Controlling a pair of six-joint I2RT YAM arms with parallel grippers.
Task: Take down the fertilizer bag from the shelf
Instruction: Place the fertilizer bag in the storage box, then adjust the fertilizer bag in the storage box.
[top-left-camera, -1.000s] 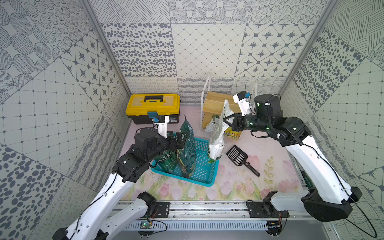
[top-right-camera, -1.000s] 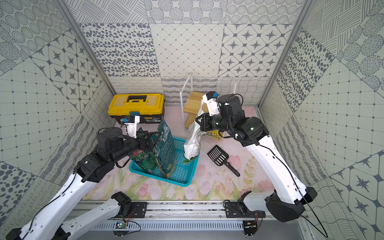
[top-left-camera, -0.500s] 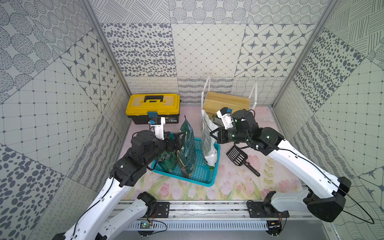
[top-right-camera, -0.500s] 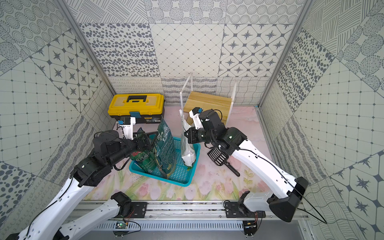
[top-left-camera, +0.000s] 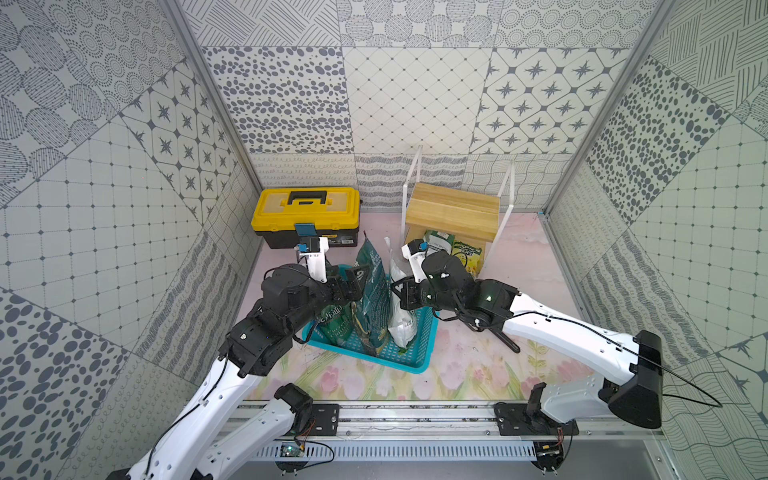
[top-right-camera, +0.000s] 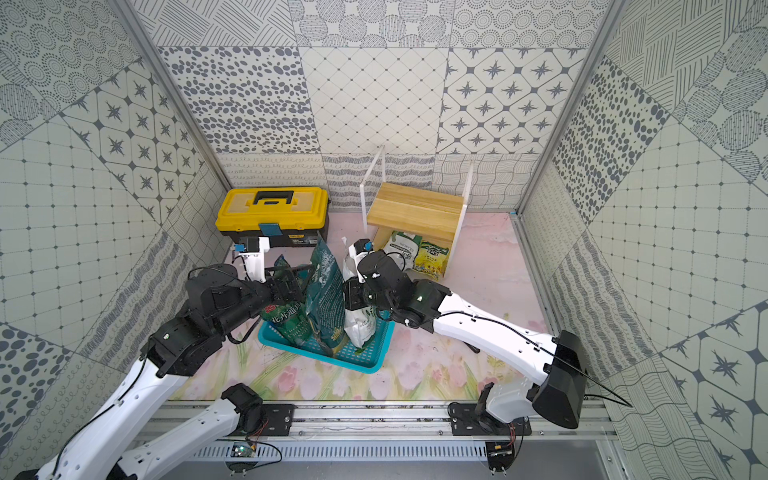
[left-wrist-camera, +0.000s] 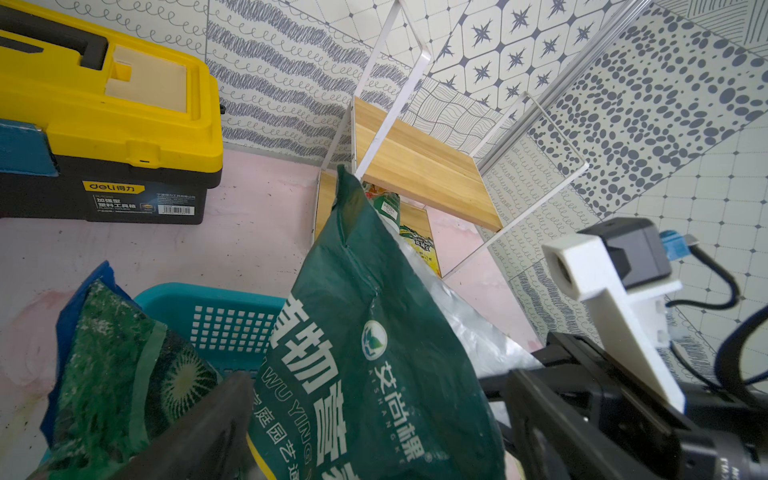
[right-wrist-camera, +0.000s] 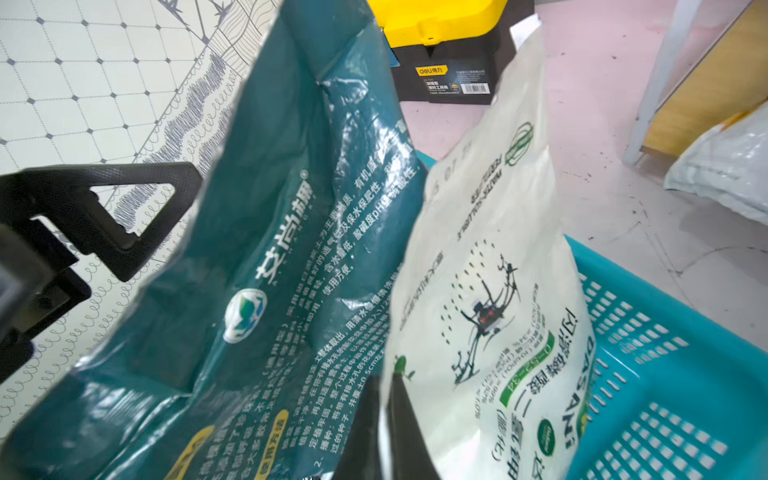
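Note:
The white fertilizer bag stands upright in the teal basket. My right gripper is shut on the bag's edge. Behind it stands the wooden shelf, its top board bare. My left gripper is open, one jaw on each side of a tall dark green bag in the basket.
A lower green bag leans in the basket's left end. Two more bags sit on the shelf's lower tier. A yellow-and-black toolbox stands at the back left. A black scoop handle pokes out under my right arm.
My right gripper has come down and forward from the shelf with the white bag, which now stands in the basket. My left arm has shifted only slightly.

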